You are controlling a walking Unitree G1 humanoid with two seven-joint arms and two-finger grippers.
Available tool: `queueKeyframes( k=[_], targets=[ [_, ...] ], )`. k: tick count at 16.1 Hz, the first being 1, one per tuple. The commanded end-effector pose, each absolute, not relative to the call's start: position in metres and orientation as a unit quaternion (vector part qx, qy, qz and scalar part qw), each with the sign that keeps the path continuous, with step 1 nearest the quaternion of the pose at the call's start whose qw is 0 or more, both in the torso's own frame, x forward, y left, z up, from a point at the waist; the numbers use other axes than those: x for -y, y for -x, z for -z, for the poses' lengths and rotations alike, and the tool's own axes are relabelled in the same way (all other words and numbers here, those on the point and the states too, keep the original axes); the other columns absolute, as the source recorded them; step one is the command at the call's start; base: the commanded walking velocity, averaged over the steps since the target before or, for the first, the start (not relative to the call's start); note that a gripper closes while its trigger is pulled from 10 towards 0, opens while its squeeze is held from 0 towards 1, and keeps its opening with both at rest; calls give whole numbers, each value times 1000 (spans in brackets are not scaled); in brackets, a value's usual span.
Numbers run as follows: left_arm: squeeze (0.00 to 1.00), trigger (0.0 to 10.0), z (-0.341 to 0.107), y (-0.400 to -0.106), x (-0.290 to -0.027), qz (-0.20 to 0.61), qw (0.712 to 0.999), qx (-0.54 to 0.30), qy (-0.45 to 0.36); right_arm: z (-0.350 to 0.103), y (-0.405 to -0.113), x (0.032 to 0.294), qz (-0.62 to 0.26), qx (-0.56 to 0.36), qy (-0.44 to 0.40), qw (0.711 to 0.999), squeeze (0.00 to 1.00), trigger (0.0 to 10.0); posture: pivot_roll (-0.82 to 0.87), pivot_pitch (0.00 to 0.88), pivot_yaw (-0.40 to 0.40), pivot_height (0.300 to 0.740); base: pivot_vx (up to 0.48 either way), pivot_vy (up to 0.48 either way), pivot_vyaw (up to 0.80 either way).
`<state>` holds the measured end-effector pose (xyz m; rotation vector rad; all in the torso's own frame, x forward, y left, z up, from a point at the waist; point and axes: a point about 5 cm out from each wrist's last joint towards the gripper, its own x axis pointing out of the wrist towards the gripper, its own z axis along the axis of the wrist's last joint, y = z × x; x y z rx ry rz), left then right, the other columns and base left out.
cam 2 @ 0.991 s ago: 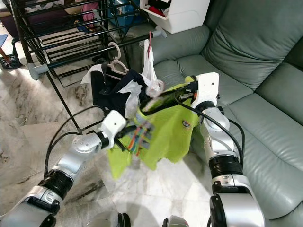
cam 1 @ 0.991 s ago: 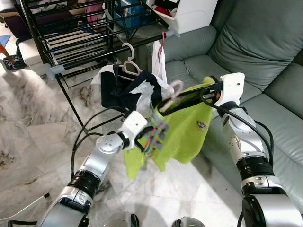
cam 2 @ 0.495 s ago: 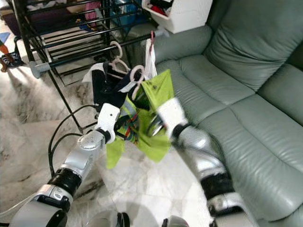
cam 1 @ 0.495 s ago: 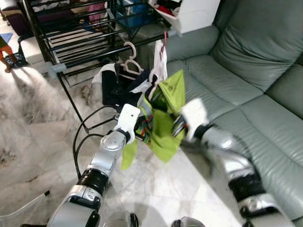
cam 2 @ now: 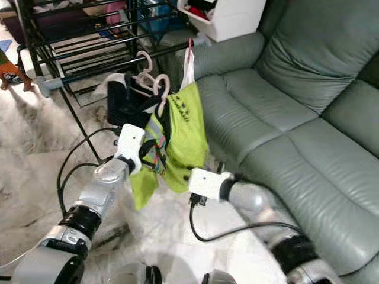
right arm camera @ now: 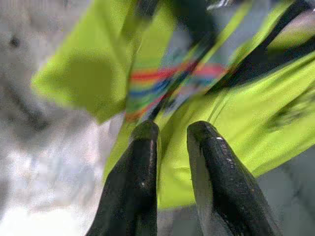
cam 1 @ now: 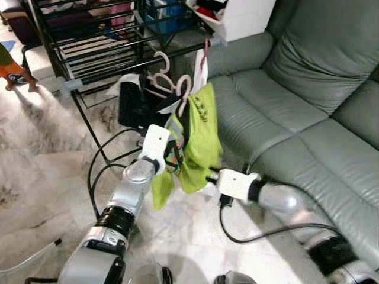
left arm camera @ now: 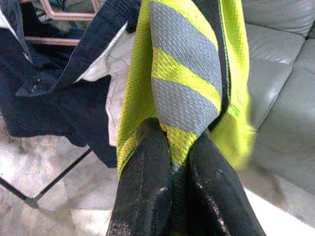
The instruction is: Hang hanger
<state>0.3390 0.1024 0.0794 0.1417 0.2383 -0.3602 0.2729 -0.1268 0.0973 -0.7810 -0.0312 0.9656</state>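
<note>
Since a second ago my right gripper (right arm camera: 170,135) has dropped below the rack (cam 1: 100,59), fingers slightly apart and empty, while my left gripper (left arm camera: 179,147) pinches the yellow shirt (cam 1: 198,142), its hanger (cam 1: 185,89) short of the rack's bar.

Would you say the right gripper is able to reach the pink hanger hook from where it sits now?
Probably yes, but not directly: the right gripper sits low beside the green shirt, and the pink hanger hook is well above, with open space beside the shirt.
</note>
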Motion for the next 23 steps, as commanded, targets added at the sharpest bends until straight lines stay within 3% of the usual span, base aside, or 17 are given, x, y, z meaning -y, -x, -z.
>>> queueKeyframes(
  k=[1,4,6,8,11,16,21,22,23],
  targets=[
    [0,0,-94,-348,-106,166,980,-89,-70,-106,-267,120,-471,30,337,815,1000,10000,-55,0,19,740,0,0,0],
    [0,0,-102,-351,-106,205,972,-66,-88,-109,-252,136,-505,-4,283,815,1000,10000,-60,0,20,740,0,0,0],
    [0,0,-105,-345,-112,284,950,-47,-120,-118,-253,160,-487,-15,279,828,1000,10000,-63,2,23,740,0,0,0],
    [0,0,-95,-328,-123,409,896,-77,-152,-137,-259,187,-472,-31,285,834,1000,10000,-59,4,26,740,0,0,0],
    [0,0,-93,-315,-136,496,850,-90,-152,-156,-262,204,-471,-45,264,840,1000,10000,-67,3,29,740,0,0,0],
    [0,0,-80,-286,-129,617,758,-132,-166,-146,-249,234,-526,-144,253,799,1000,10000,-66,0,32,740,0,0,0],
    [0,0,-82,-274,-121,661,720,-131,-164,-132,-252,242,-551,-202,233,776,1000,10000,-59,0,29,740,0,0,0],
    [0,0,-82,-272,-120,666,715,-132,-163,-123,-248,245,-566,-234,223,758,184,10000,-59,0,29,740,0,0,0],
    [0,0,-82,-271,-120,669,712,-134,-164,-118,-247,248,-572,-250,219,750,0,10000,-56,0,28,740,0,0,0]
  ],
)
